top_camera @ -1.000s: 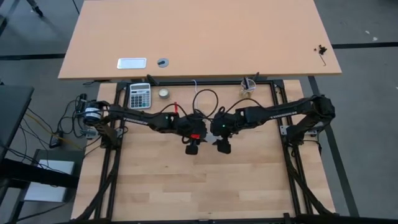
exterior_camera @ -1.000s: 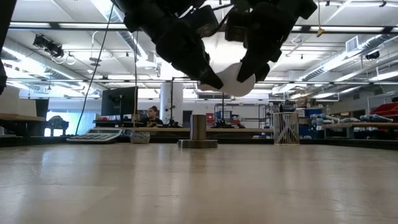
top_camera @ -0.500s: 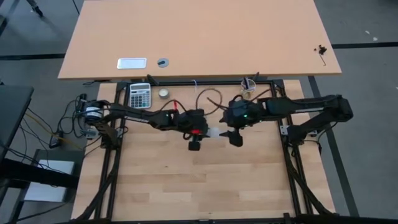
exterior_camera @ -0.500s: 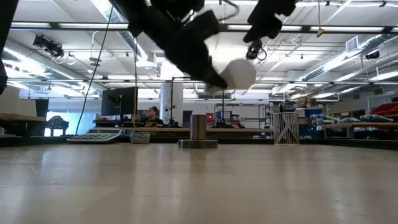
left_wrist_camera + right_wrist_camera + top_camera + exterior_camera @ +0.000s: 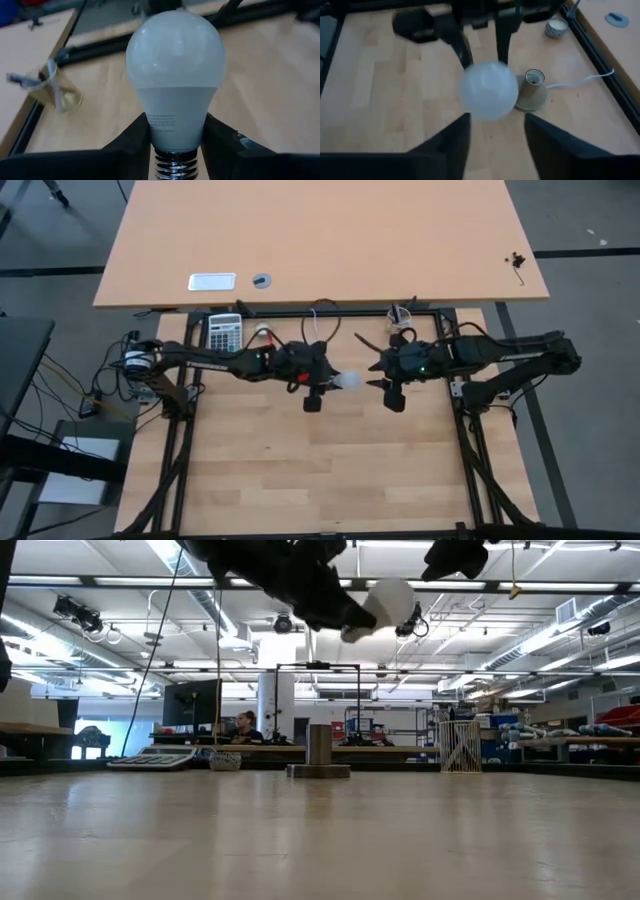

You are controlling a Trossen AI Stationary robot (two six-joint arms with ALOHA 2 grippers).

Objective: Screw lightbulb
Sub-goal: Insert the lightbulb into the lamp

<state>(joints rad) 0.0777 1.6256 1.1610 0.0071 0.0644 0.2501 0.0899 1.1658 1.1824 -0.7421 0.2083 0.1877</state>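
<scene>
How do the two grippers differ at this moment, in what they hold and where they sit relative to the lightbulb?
The left gripper is clamped on the lightbulb at its narrow neck just above the screw threads; the right gripper holds nothing, its fingers apart. The left gripper carries the bulb in the air; the right gripper sits clear of the globe, facing it. Both hang above the table, near the socket.

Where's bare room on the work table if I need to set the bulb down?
The whole near half of the work table, below both grippers, is bare wood. The far edge is crowded: calculator, small tin, socket with its cord, a clear cup. The left gripper holds the lightbulb mid-table.
</scene>
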